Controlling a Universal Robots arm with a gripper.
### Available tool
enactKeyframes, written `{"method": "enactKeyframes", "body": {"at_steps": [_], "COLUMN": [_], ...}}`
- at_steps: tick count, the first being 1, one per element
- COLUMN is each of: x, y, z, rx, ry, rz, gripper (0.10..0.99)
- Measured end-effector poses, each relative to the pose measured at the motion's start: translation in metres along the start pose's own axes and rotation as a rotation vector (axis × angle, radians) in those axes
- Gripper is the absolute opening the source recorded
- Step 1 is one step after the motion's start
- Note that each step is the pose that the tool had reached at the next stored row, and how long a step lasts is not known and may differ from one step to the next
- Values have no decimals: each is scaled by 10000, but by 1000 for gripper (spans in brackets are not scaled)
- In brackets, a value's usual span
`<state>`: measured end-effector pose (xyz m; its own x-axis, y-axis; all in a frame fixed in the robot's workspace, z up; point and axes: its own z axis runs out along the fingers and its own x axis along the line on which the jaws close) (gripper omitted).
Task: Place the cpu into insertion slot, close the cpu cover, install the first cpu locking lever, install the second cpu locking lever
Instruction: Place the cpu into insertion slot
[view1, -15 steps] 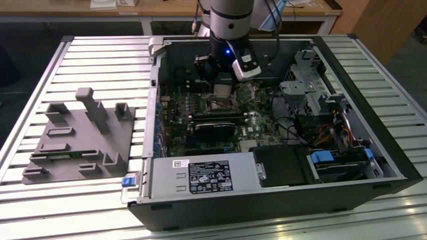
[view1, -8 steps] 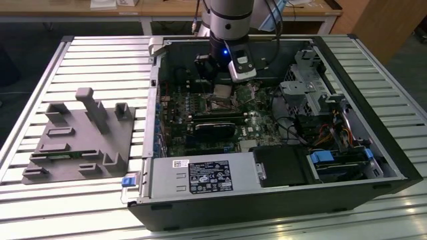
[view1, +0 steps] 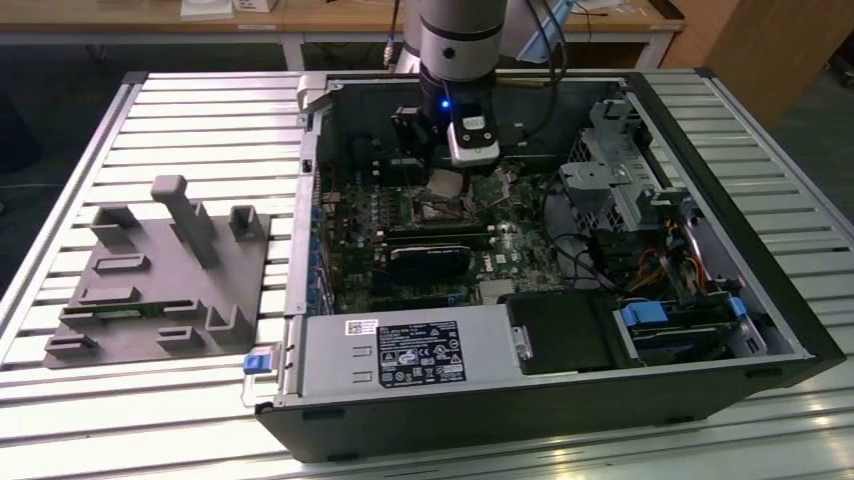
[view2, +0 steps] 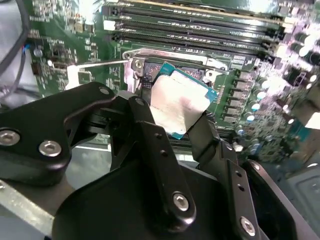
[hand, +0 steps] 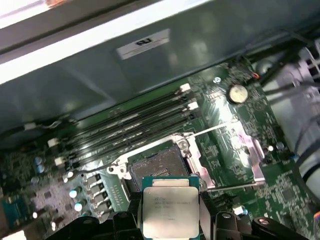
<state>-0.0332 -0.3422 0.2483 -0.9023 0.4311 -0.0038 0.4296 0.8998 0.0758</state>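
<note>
The cpu (hand: 170, 210) is a small square chip with a pale metal top, and my gripper (hand: 170, 217) is shut on it. In the second wrist view the black fingers (view2: 150, 135) clamp the cpu (view2: 177, 97) by two opposite edges, tilted. It hangs just above the insertion slot (hand: 156, 165), whose dark centre lies bare. The cpu cover (hand: 244, 150) is swung open and lies beside the slot. Two thin wire levers (hand: 220, 131) stand released. In the exterior view my gripper (view1: 461, 165) reaches down into the open computer case over the green motherboard (view1: 400, 215).
Long black memory slots (hand: 130, 125) run beside the socket. A black card (view1: 427, 255), a power supply (view1: 400, 350) and drive bays (view1: 627, 190) crowd the case. A grey fixture block (view1: 160, 280) sits on the slatted table at the exterior view's left.
</note>
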Motion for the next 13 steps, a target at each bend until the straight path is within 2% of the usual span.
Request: {"method": "enactKeyframes", "body": {"at_steps": [13], "x": [0], "y": [-1], "z": [16], "rx": [27], "ry": [-189], "rz": [2365], "gripper": [541]}}
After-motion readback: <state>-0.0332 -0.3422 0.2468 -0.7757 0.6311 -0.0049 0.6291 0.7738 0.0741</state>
